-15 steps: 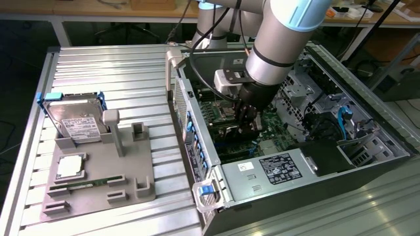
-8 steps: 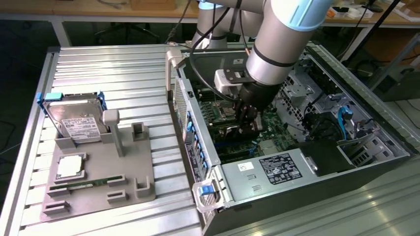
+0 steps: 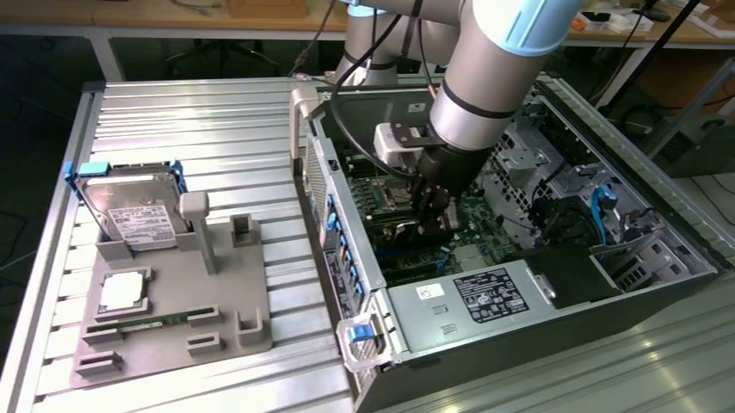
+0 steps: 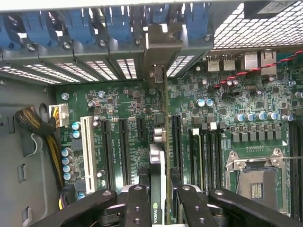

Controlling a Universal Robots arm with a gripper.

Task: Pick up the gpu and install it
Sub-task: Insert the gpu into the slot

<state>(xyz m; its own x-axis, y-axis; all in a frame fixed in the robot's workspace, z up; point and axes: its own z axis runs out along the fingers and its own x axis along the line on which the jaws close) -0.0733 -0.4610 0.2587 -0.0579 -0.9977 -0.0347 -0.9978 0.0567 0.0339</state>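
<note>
While gripping the gpu [image 4: 157, 189] edge-on, the claw [image 4: 158, 201] hangs over the motherboard [image 4: 123, 109] slots

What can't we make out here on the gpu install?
- Exterior view: the gpu sits mostly behind the tool and arm, so its fan face is hidden.
- Wrist view: the gpu appears edge-on between the fingers; whether its lower edge is seated in a motherboard slot cannot be told.
- Wrist view: the gpu's near end is cut off by the picture edge.
- Exterior view: hard drive label text too small to read.
</note>
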